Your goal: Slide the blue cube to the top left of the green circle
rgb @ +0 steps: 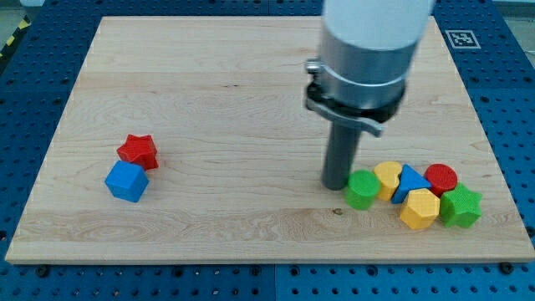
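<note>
The blue cube (126, 181) lies at the view's lower left, touching a red star (138, 151) just above and right of it. The green circle (362, 189) lies at the view's lower right, at the left end of a cluster of blocks. My tip (336, 184) rests on the board right beside the green circle's left edge, far to the right of the blue cube.
Clustered right of the green circle: a yellow heart-like block (388, 177), a blue triangle (410, 181), a red circle (441, 178), a yellow hexagon (419, 209), a green star (461, 206). The wooden board (209, 92) sits on a blue pegboard.
</note>
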{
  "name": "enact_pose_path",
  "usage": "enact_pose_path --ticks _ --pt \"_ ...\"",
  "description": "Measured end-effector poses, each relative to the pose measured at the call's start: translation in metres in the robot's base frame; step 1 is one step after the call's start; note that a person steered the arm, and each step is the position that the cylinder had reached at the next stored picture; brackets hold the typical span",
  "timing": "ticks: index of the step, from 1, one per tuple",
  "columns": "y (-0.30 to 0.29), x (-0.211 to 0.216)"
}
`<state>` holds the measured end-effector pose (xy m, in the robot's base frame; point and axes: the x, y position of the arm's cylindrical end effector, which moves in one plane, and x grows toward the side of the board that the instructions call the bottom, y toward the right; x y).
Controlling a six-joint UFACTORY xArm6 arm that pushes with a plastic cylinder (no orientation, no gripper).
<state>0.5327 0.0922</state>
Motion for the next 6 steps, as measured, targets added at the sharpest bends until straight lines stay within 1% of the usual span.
enact_pose_path --ticks 1,2,3,4,5,6 --pt "0.017 0.001" --pt "-0.001 0.008" --pt "-0.053 0.043" --pt "-0.120 0.077" --pt "-0.208 0.084" --pt "-0.312 0.075"
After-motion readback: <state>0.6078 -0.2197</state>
